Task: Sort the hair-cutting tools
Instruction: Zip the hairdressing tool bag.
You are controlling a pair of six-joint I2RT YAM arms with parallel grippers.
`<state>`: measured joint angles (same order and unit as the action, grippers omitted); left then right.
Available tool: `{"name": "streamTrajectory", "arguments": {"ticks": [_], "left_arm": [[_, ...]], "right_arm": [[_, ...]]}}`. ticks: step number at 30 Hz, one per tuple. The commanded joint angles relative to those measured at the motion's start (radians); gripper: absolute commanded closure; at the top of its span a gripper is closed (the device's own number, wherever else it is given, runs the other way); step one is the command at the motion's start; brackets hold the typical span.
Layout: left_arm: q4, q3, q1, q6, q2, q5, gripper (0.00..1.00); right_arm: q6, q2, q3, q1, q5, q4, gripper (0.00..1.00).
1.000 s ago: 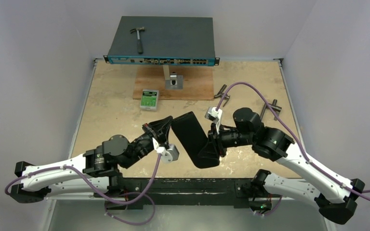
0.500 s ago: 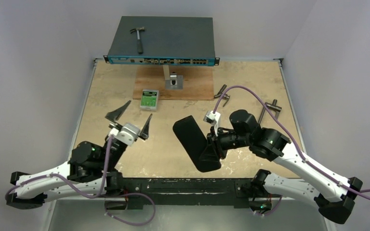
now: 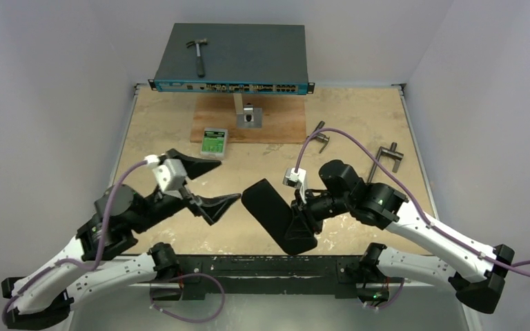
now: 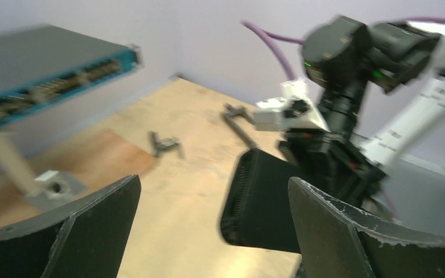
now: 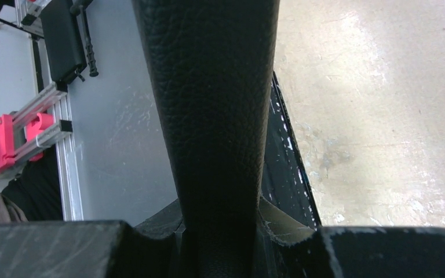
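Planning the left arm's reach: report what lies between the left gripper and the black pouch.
Nothing: only bare tabletop separates the open left gripper from the black pouch the right gripper holds. Top and left wrist views show it.

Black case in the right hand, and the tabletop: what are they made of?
Black case: probably leather or imitation leather, matte, judging by its pebbled grain; which of the two is unclear. Tabletop: seemingly plywood or a similar board, pale tan, unpolished, with blotchy worn patches.
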<state>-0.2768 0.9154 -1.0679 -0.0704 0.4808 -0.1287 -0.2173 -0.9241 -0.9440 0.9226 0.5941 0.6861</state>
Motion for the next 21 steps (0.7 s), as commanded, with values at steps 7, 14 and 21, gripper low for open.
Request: {"name": "streamTrajectory", "arguments": {"ticks": [7, 14, 21], "left_arm": [[0.295, -0.078, 0.403, -0.564, 0.222, 0.954, 0.0], [0.512, -0.12, 0.452, -0.719, 0.28, 1.067, 0.0], [0.567, -0.109, 0.452, -0.751, 0.334, 1.127, 0.0]], "right_arm": [[0.059, 0.074, -0.056, 0.015, 0.09, -0.112, 1.0], [0.062, 0.096, -0.038, 0.014, 0.11, -0.147, 1.0], [0.073, 0.086, -0.05, 0.015, 0.096, -0.147, 1.0]]}}
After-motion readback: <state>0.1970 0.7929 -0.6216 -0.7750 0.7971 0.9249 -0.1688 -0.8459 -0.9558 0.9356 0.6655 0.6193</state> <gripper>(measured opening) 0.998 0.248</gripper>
